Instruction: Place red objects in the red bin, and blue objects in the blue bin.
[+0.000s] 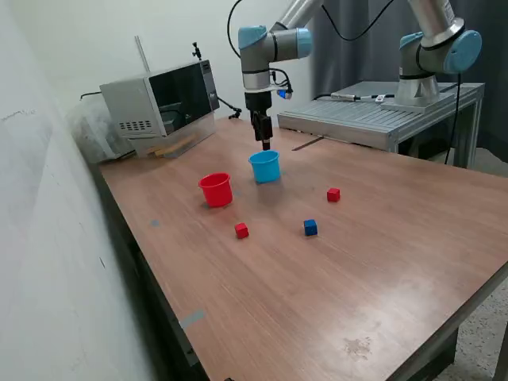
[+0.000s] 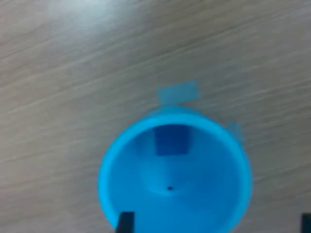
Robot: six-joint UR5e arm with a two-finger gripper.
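Pincer [image 1: 264, 145] hangs directly above the blue bin [image 1: 265, 167], fingers spread apart and gripping nothing. Inside that bin, the wrist view shows one dark blue cube [image 2: 171, 140] lying against the inner wall. Red bin [image 1: 216, 190] stands just beside it on the tabletop [image 1: 381, 262]. Loose nearby lie a second blue cube [image 1: 310, 228] and two red cubes [image 1: 241, 230] [image 1: 333, 194].

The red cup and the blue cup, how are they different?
The red cup is red; the blue cup is light blue. The gripper hangs right over the blue cup, not over the red cup. The wrist view shows a dark blue cube inside the blue cup; what the red cup holds cannot be seen. Both stand upright on the table, alike in shape and size.
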